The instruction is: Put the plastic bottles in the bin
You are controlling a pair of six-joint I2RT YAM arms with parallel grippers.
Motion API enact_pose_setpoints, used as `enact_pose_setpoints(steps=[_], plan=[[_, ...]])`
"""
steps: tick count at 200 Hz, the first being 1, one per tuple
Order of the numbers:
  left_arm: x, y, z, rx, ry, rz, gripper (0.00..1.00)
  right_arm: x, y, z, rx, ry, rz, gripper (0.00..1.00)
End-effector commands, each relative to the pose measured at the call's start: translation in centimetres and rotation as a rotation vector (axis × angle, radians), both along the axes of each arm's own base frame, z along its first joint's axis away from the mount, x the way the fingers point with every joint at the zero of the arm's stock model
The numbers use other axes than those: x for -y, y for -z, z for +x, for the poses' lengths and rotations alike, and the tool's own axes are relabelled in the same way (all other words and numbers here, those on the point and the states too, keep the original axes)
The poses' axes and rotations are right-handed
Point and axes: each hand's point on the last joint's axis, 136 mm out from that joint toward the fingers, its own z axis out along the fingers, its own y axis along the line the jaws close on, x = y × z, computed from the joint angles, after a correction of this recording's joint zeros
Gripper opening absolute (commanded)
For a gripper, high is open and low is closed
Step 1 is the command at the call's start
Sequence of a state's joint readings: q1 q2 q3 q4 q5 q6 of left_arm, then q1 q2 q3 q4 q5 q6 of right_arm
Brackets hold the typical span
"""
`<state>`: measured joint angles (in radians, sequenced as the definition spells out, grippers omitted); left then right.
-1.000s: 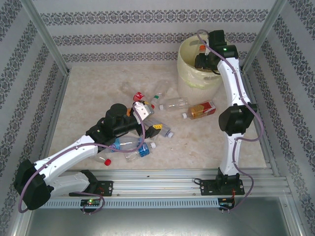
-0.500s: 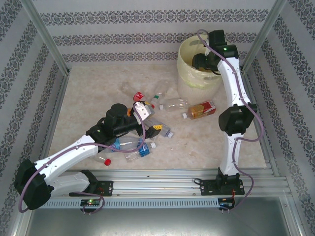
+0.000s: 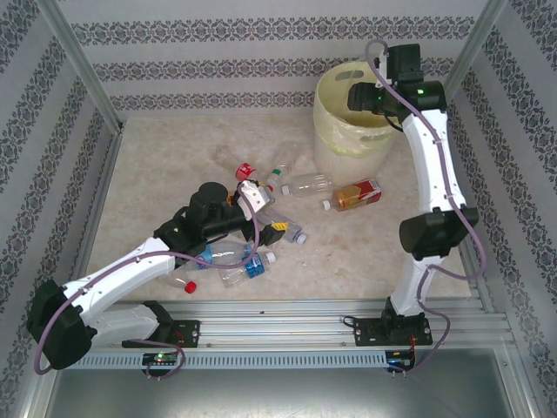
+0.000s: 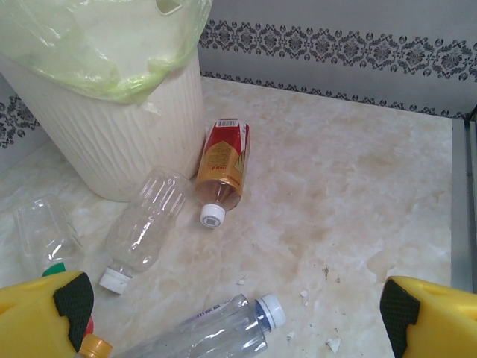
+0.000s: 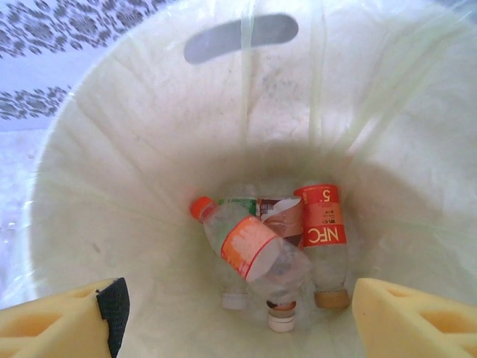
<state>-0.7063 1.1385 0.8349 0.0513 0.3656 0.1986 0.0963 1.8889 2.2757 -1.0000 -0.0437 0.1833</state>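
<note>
The pale-yellow bin (image 3: 348, 131) stands at the back right, lined with a clear bag. My right gripper (image 3: 360, 97) hangs open over its mouth with nothing between the fingers (image 5: 112, 313). Inside the bin (image 5: 97, 186) lie several plastic bottles, among them an orange-capped one (image 5: 250, 246) and a red-labelled one (image 5: 324, 227). More bottles lie on the table: an amber one with a red label (image 3: 355, 195) (image 4: 223, 164), a clear one (image 3: 309, 185) (image 4: 145, 220) and a white-capped one (image 4: 223, 332). My left gripper (image 3: 265, 213) (image 4: 232, 317) is wide open, well above that pile.
A blue-labelled bottle (image 3: 252, 266) and a red-capped bottle (image 3: 244, 171) lie around the left arm. Patterned walls and metal posts (image 3: 83, 70) close in the marble tabletop (image 3: 165, 165). A rail (image 3: 287, 313) runs along the near edge.
My right gripper has opened over the bin and the bottle it held has dropped in. The right arm has swung to the right. The left arm has barely moved.
</note>
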Motion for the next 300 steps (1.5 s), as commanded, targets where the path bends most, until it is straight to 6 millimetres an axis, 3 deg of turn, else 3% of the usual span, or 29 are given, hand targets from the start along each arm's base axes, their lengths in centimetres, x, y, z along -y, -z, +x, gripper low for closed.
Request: enact_pose_setpoints(steps=[1, 37, 59, 80, 108, 129, 175, 212, 263, 300], plan=[[0.6, -0.8, -0.5, -0.001, 0.031, 0.008, 1.0, -0.2, -2.9, -1.7, 0.097, -0.001, -0.005, 0.79], [0.3, -1.2, 0.3, -0.038, -0.028, 0.023, 1.0, -0.7, -4.4, -5.8, 0.172, 0.008, 0.047, 0.81], [-0.2, -1.7, 0.7, -0.07, -0.099, 0.043, 1.0, -1.6, -3.9, -8.9, 0.185, -0.014, 0.071, 0.82], [-2.0, -1.5, 1.9, -0.137, -0.251, 0.069, 1.0, -2.4, -1.7, -11.8, 0.16, -0.033, 0.112, 0.83], [-6.5, 0.4, 2.8, -0.268, -0.539, 0.145, 1.0, -4.3, 1.7, -15.2, 0.112, -0.099, 0.181, 0.83], [-8.8, 2.9, 1.4, -0.362, -0.611, 0.26, 1.0, -5.6, 3.7, -17.4, 0.084, -0.142, 0.186, 0.82], [-9.6, 5.6, -3.2, -0.564, -0.57, 0.19, 1.0, -8.6, 7.2, -21.6, 0.018, -0.264, 0.21, 0.82], [-10.9, 8.1, -6.5, -0.696, -0.556, 0.251, 1.0, -10.5, 8.9, -24.7, -0.043, -0.381, 0.277, 0.82], [-11.1, 12.2, -8.2, -0.81, -0.541, 0.333, 0.97, -12.3, 9.9, -28.3, -0.079, -0.517, 0.386, 0.83], [-10.4, 14.1, -8.9, -0.873, -0.491, 0.437, 0.81, -12.4, 11.2, -29.8, -0.09, -0.532, 0.435, 0.83]])
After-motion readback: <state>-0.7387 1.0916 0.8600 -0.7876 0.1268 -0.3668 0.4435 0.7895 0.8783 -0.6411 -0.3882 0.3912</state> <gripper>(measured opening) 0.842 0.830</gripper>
